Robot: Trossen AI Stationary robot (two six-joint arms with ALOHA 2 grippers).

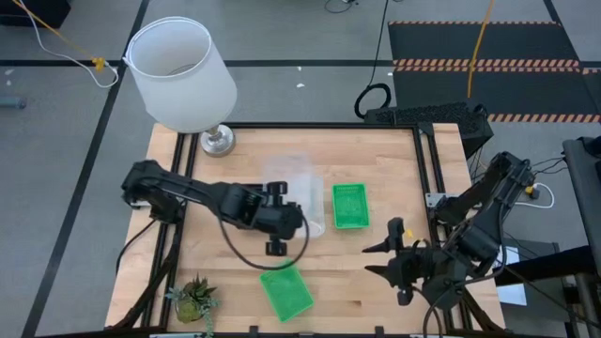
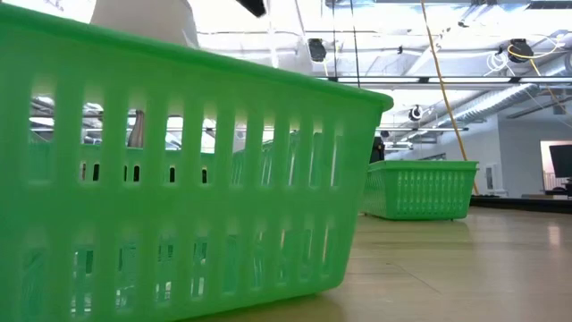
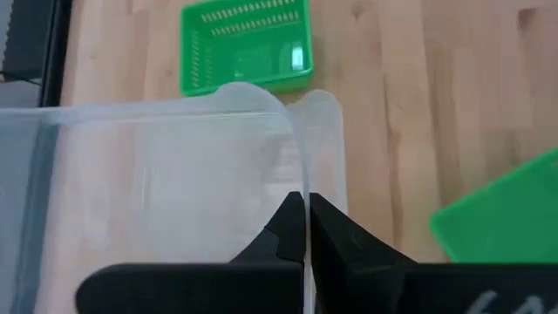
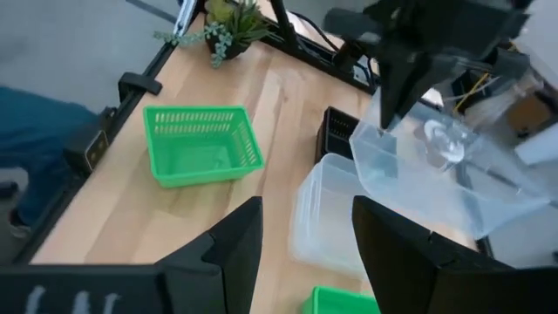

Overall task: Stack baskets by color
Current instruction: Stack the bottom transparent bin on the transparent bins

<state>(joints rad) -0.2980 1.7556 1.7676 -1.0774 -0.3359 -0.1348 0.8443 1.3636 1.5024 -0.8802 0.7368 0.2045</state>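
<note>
My left gripper (image 3: 305,218) is shut on a clear basket (image 3: 166,174), which hangs over the middle of the table above a second clear basket (image 4: 336,214). That second basket rests on its bottom. A black basket (image 4: 336,131) stands just left of it. One green basket (image 1: 350,205) sits upright right of centre. Another green basket (image 1: 286,291) lies near the front edge. My right gripper (image 4: 305,235) hovers open at the right front, with nothing between its fingers. My left gripper pinches one thin wall of the clear basket at its rim (image 3: 297,166), one finger inside the basket and one outside. The fingers slant down from the table's left. The basket is lifted clear and tilted, over the other clear basket.
A big white lampshade (image 1: 180,73) on a metal foot stands at the far left corner. A small green plant (image 1: 194,299) is at the near left corner. Bare wood lies between the right green basket and my right gripper.
</note>
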